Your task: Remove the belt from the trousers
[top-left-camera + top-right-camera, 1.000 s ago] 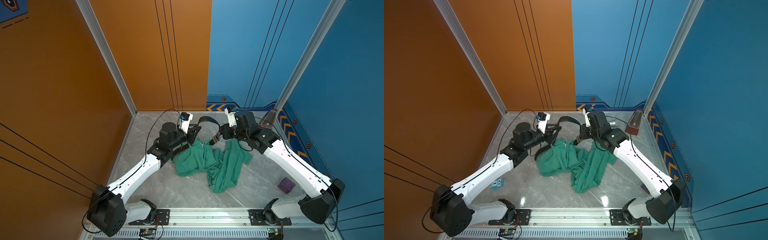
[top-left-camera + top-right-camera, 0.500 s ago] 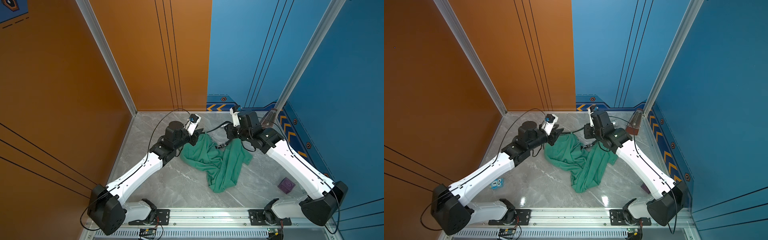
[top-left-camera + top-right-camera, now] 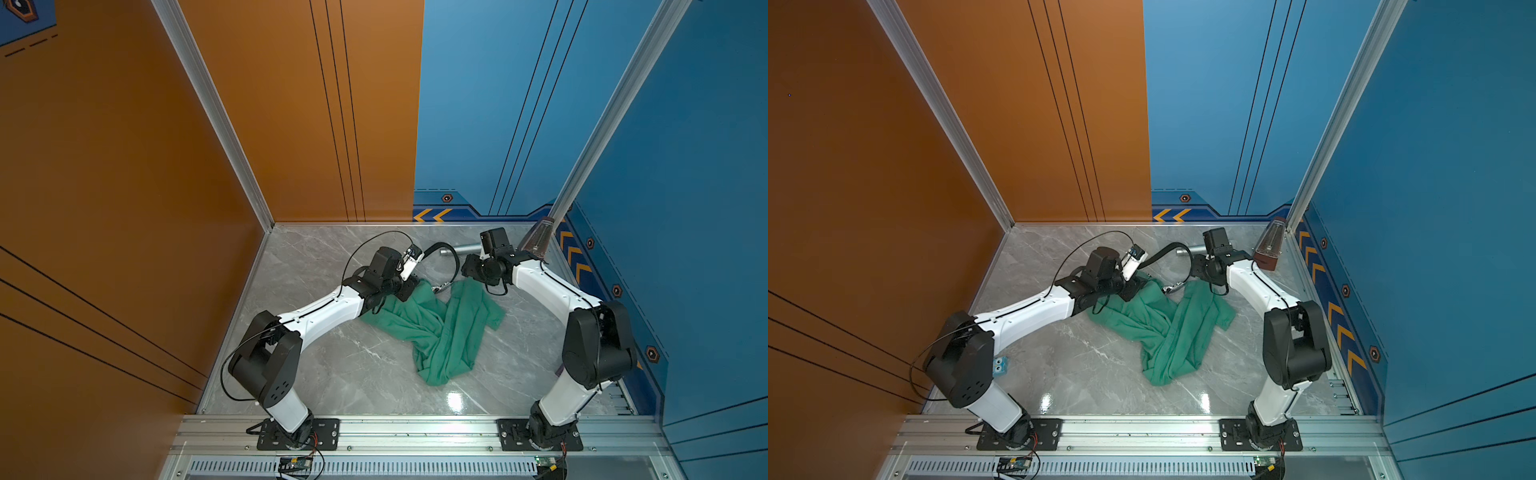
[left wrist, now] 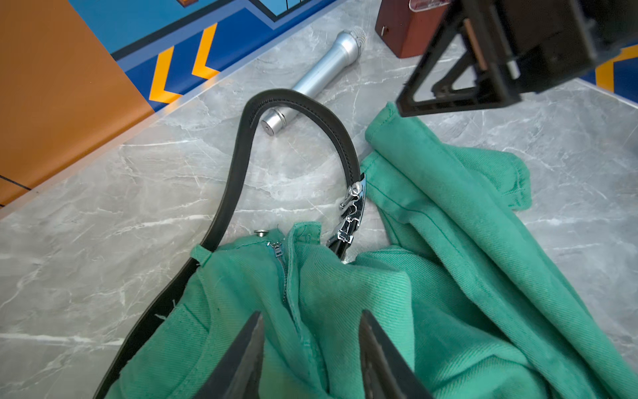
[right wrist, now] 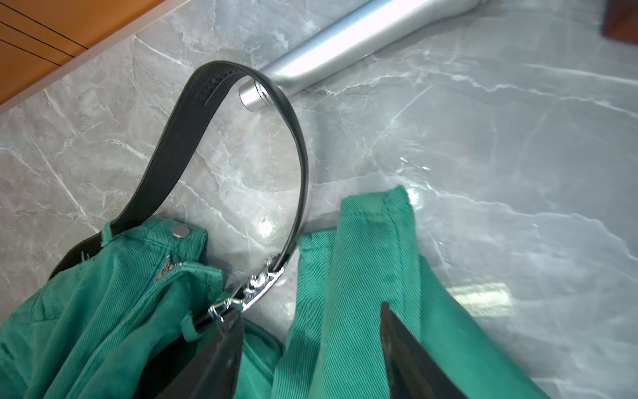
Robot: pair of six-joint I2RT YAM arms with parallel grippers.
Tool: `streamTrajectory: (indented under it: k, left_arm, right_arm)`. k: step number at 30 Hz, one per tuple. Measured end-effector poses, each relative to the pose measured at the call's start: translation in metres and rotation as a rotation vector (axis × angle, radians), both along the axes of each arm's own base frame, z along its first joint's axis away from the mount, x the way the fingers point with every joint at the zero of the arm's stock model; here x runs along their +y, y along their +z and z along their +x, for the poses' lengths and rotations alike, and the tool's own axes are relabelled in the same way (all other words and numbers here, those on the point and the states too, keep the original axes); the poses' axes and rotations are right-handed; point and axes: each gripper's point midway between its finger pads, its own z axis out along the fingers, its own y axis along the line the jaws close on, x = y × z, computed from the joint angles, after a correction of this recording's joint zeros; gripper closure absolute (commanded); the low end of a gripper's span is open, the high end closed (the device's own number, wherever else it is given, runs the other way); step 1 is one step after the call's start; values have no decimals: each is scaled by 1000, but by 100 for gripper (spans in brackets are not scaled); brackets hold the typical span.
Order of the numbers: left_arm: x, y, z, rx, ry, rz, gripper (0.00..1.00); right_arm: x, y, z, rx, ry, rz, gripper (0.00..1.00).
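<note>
While its jaws stand apart and empty, the right gripper [image 5: 310,307] sits just beside the silvery metal buckle [image 5: 257,285] of the long black strap belt [image 5: 172,145]. The belt is threaded through a waistband loop of the crumpled teal-green cloth trousers [image 5: 103,311]. The left gripper [image 4: 310,314] hangs open and empty above the trousers, short of the waistband.

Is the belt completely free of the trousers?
No; in the left wrist view the belt passes through a waistband loop on the trousers.

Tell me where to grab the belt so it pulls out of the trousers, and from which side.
Grip the belt on the bare arched stretch just behind the buckle, coming from above and closing across its width. There the strap loops clear of the trousers, so probably no cloth gets pinched.
</note>
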Motion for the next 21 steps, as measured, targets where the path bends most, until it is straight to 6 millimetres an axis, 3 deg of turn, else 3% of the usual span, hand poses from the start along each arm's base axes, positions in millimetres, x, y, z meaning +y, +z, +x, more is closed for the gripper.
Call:
streamTrajectory:
  k: [7,9,11,13,15,18,21]
  left_arm:
    - [-3,-11,1,25,5,2,52]
    - [-3,-10,1,20,5,-1,52]
    - [-4,-9,2,17,5,-3,52]
    - [-4,-9,2,17,5,-4,52]
    - [-3,-10,2,17,6,-4,52]
    - [0,-13,1,20,11,-1,52]
    - [6,-7,-3,12,16,-6,52]
  right_arm:
    - [12,-59,35,93,-33,-12,41]
    - [15,-74,45,110,-36,-20,50]
    - [19,-86,51,121,-30,-32,68]
    - [24,-86,58,112,-21,-50,89]
    - [29,-82,61,96,-2,-79,100]
    - [36,-74,59,79,35,-156,100]
    - [46,-53,56,34,106,-259,100]
